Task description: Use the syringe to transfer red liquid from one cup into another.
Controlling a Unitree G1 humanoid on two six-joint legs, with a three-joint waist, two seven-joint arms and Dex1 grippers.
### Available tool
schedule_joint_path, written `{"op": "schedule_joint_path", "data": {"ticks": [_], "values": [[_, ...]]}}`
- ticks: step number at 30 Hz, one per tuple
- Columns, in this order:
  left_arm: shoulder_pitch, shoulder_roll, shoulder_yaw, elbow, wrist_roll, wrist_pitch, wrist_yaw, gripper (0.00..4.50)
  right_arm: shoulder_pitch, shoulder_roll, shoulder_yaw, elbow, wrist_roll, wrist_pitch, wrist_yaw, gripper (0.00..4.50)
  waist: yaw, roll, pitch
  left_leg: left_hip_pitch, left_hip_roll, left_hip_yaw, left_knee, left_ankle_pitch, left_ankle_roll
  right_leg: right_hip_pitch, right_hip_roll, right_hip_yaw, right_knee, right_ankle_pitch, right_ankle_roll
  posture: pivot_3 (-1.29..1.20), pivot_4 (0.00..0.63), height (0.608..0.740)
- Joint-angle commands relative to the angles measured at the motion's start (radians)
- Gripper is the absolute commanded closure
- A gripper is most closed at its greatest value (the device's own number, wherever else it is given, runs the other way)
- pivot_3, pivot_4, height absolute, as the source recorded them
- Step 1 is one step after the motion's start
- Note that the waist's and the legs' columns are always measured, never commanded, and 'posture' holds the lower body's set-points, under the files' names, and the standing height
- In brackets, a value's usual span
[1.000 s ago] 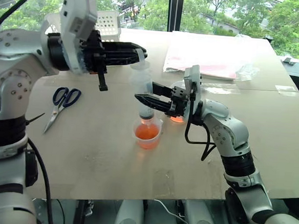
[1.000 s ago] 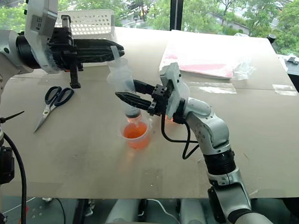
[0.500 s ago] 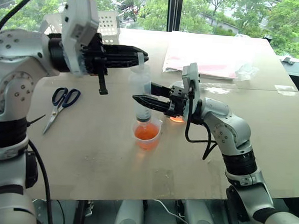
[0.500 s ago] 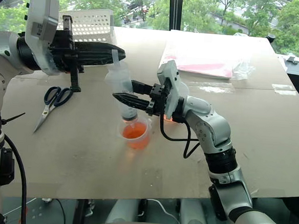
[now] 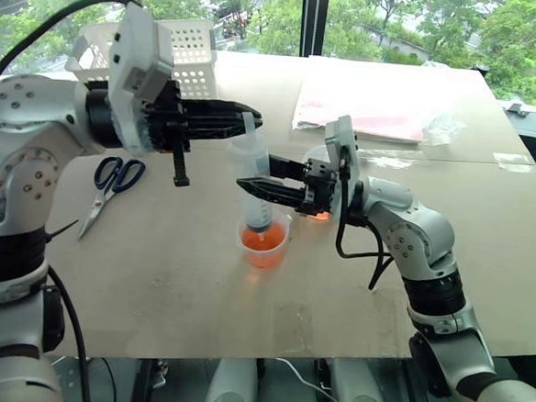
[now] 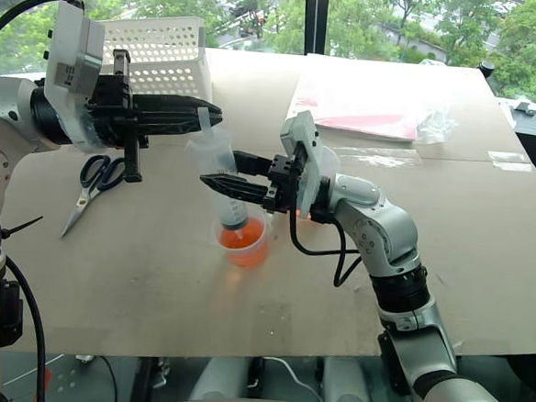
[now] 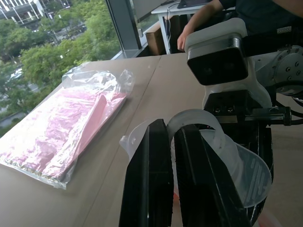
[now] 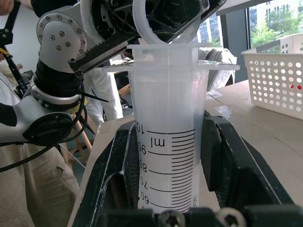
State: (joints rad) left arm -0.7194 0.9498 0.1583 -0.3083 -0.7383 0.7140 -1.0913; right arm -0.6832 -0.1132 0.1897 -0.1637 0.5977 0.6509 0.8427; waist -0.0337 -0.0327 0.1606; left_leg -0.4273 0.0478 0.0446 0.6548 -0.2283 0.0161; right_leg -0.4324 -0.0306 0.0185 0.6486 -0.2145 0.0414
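Step in hand: While the syringe point(image 5: 254, 177) stands upright with its tip down in the red liquid point(image 5: 263, 241), the pictures suggest liquid being either drawn up or pressed out (which of the two cannot be told).
Right pincer point(image 5: 251, 187): closed around the syringe barrel, holding it steady over the cup.
Left pincer point(image 5: 246, 118): shut on the plunger's top end, reaching in level above the barrel.
Cup under the tip point(image 5: 264, 245): clear, on the worktop point(image 5: 198, 279), just beside the right pincer, holding red liquid.
Second cup point(image 5: 319, 212): mostly hidden behind the right wrist; an orange glow shows there.
Barrel contents: looks pale and cloudy; no red fill can be made out.
Next move: probably the left pincer letting go of the plunger, then the right one lifting the syringe out and carrying it to the second cup.
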Motion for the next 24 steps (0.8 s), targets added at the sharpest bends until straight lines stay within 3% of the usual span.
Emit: {"op": "schedule_joint_path", "data": {"ticks": [1,6,11,14,17,21,24], "values": [[0.022,-0.003,-0.042,-0.075,-0.038,0.038,-0.019,4.5,-0.075,0.021,-0.064,-0.082,0.055,-0.033,-0.02,3.11,0.0,0.0,0.0,0.0,0.0,0.0,0.0,0.0,0.0,0.0,0.0,0.0,0.0,0.0,0.0,0.0,0.15,0.74],[-0.007,-0.053,0.056,-0.059,-0.168,0.151,0.098,4.5,-0.072,0.015,-0.069,-0.092,0.069,-0.019,-0.031,3.11,0.0,0.0,0.0,0.0,0.0,0.0,0.0,0.0,0.0,0.0,0.0,0.0,0.0,0.0,0.0,0.0,0.15,0.74],[0.05,-0.097,0.258,-0.04,-0.373,0.29,0.308,2.85,-0.069,0.011,-0.144,-0.122,0.151,0.047,-0.113,3.11,-0.003,0.0,0.0,0.0,0.0,-0.001,0.0,0.0,0.0,0.0,0.0,0.0,0.001,0.0,0.0,0.0,0.15,0.74],[0.088,-0.138,0.347,-0.039,-0.481,0.317,0.465,1.24,-0.079,0.003,-0.198,-0.147,0.224,0.104,-0.177,3.11,-0.002,0.0,0.0,0.0,0.0,-0.003,0.0,0.0,0.0,0.0,-0.001,0.0,0.001,0.0,0.0,0.0,0.15,0.74],[0.161,-0.138,0.392,-0.085,-0.517,0.316,0.54,0.13,-0.09,-0.017,-0.267,-0.179,0.304,0.169,-0.264,3.12,-0.002,0.0,0.0,0.001,0.0,-0.005,0.0,0.0,0.0,0.0,-0.002,0.0,0.003,0.0,0.0,0.0,0.15,0.74],[0.317,-0.135,0.384,-0.243,-0.521,0.296,0.561,0.0,-0.113,-0.115,-0.412,-0.217,0.461,0.282,-0.434,3.12,0.001,0.0,0.0,0.002,-0.001,-0.004,0.0,0.0,0.0,0.0,-0.003,0.001,0.002,0.0,0.0,0.0,0.15,0.74],[0.422,-0.14,0.379,-0.33,-0.523,0.267,0.57,0.0,-0.118,-0.309,-0.51,-0.193,0.639,0.468,-0.546,3.12,0.016,0.0,0.0,0.001,-0.002,-0.001,0.0,0.0,0.0,0.001,-0.004,0.0,0.0,0.0,0.0,0.0,0.15,0.74]]}}
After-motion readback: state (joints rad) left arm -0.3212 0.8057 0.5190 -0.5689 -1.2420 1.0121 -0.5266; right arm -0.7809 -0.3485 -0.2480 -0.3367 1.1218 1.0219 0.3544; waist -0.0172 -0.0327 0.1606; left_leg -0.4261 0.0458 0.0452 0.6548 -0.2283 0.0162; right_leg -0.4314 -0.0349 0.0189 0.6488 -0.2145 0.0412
